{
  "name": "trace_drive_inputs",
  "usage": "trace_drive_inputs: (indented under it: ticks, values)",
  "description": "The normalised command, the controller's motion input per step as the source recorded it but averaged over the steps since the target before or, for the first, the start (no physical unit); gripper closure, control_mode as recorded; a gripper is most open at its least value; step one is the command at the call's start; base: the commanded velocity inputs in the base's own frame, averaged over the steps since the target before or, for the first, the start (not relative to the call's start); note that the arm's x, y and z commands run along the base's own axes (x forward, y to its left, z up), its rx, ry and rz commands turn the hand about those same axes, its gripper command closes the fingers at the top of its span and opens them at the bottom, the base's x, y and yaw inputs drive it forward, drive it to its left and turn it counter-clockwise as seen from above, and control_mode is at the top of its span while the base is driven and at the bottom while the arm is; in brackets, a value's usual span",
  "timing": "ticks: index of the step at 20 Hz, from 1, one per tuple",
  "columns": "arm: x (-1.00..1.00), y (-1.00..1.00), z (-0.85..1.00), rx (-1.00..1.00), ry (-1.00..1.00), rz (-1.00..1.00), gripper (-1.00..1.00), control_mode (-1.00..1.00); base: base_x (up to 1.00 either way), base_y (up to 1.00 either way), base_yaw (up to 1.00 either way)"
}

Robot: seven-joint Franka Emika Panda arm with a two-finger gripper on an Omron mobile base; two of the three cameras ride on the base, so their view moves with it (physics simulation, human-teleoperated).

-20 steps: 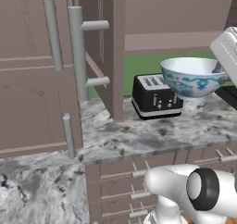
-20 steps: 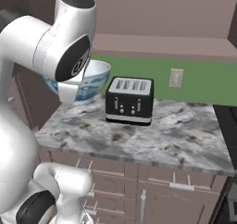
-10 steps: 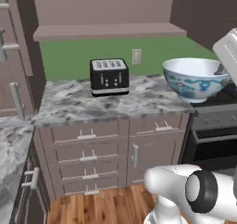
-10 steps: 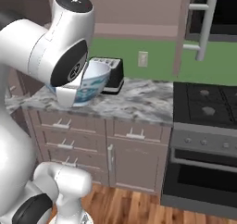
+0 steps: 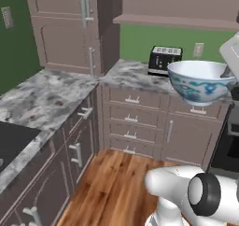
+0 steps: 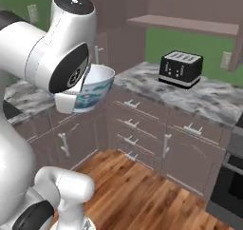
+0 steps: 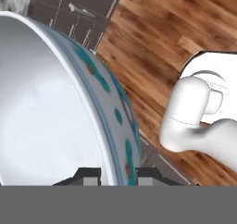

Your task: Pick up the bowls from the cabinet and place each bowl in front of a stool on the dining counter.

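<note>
the base has turned: the whole scene has shifted and the toaster (image 5: 164, 59) now sits farther back at 12 o'clock on the tabletop (image 5: 42, 96). the tool (image 7: 118, 174) is clenched on the bowl (image 5: 200, 81) rim, holding it above the wooden floor (image 5: 119, 183).

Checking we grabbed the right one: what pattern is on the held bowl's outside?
Blue-green painted motifs on white; the bowl shows it best in the left base view.
</note>
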Motion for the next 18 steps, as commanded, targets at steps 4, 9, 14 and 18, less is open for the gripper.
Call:
trace_drive_inputs:
  ticks: [4,9,14,18]
  values:
    - [0.00,0.00,0.00,0.00,0.00,0.00,1.00,1.00,-0.71,0.08,0.93]
    - [0.00,0.00,0.00,0.00,0.00,0.00,1.00,1.00,-0.31,0.38,1.00]
    - [0.00,0.00,0.00,0.00,0.00,0.00,1.00,1.00,-0.41,0.73,0.95]
    - [0.00,0.00,0.00,0.00,0.00,0.00,1.00,1.00,-0.18,1.00,0.73]
